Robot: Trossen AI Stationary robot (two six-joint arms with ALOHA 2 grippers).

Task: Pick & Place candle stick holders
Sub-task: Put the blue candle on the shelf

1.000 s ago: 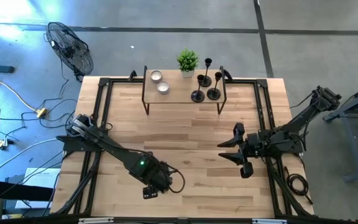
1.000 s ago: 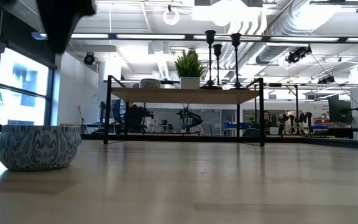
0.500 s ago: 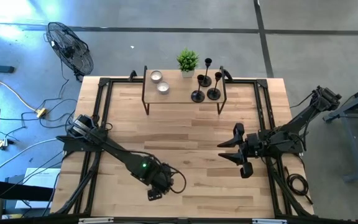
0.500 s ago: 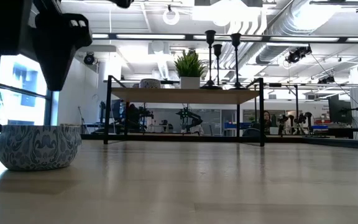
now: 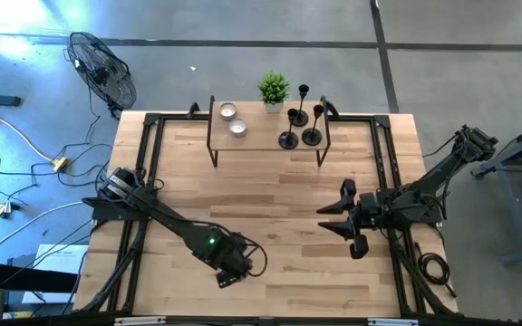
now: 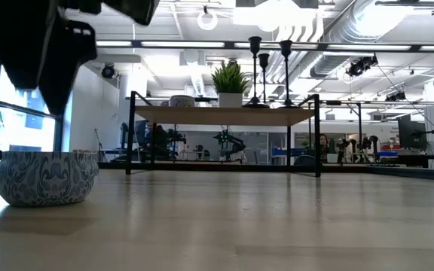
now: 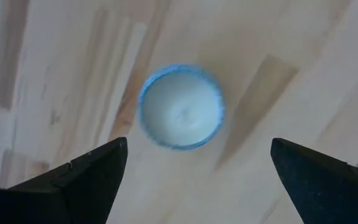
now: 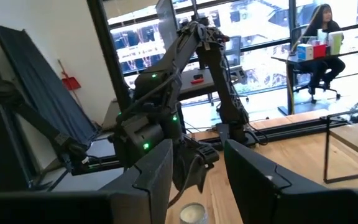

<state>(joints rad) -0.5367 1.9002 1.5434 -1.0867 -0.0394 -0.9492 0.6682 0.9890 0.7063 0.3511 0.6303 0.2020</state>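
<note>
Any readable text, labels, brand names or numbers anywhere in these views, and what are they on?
None readable.
The bowl carries only a blue pattern, no lettering.
The candle stick holders are plain black.
Items on the desk beside the seated person are too small to read.

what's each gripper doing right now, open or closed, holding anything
left gripper: open, empty, above the blue-rimmed bowl.
right gripper: partly open, holding nothing.

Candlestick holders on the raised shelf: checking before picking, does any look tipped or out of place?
Nothing stands out: all three slim black candlestick holders stand upright on the small raised wooden shelf, beside the green potted plant.
</note>
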